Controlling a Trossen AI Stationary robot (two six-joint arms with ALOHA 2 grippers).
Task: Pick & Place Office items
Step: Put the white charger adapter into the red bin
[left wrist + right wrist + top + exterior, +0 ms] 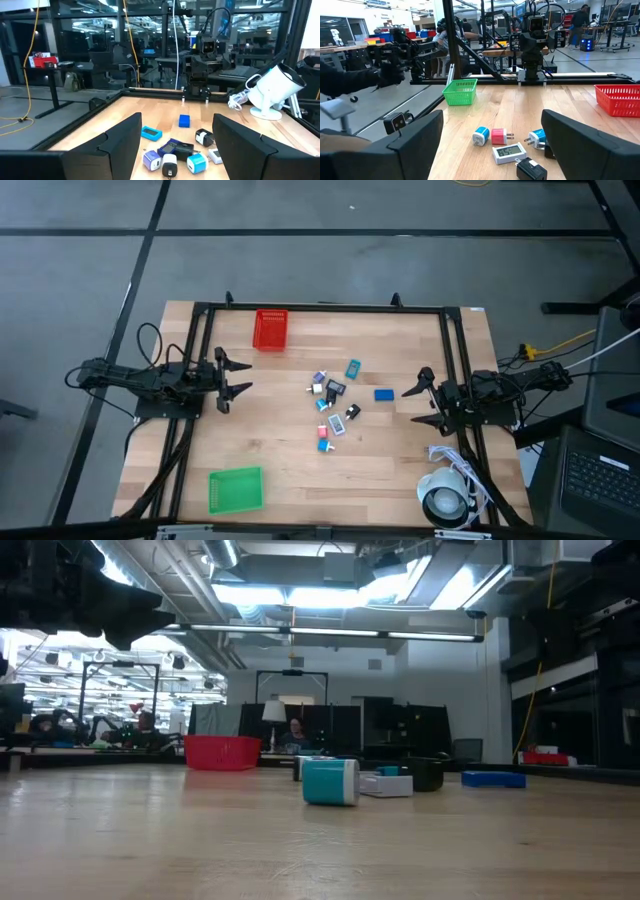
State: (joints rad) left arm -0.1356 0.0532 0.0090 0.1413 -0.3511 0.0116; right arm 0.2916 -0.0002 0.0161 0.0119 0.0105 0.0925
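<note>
The office items [335, 402] lie in a loose cluster on the middle of the wooden table: small blue, teal, white, black and pink-red pieces, with a blue flat block [384, 394] off to the right of the group. They also show in the left wrist view [175, 152], the right wrist view [509, 145] and the low view [330, 781]. My left gripper [236, 376] hovers open at the table's left, well clear of them. My right gripper [418, 405] hovers open at the table's right, also apart from them.
A red mesh bin [270, 329] stands near the far edge, a green mesh bin [236, 488] near the near left corner. A large white lamp with cable [448, 492] sits at the near right corner. A black frame [320, 307] borders the table. People show in the room beyond.
</note>
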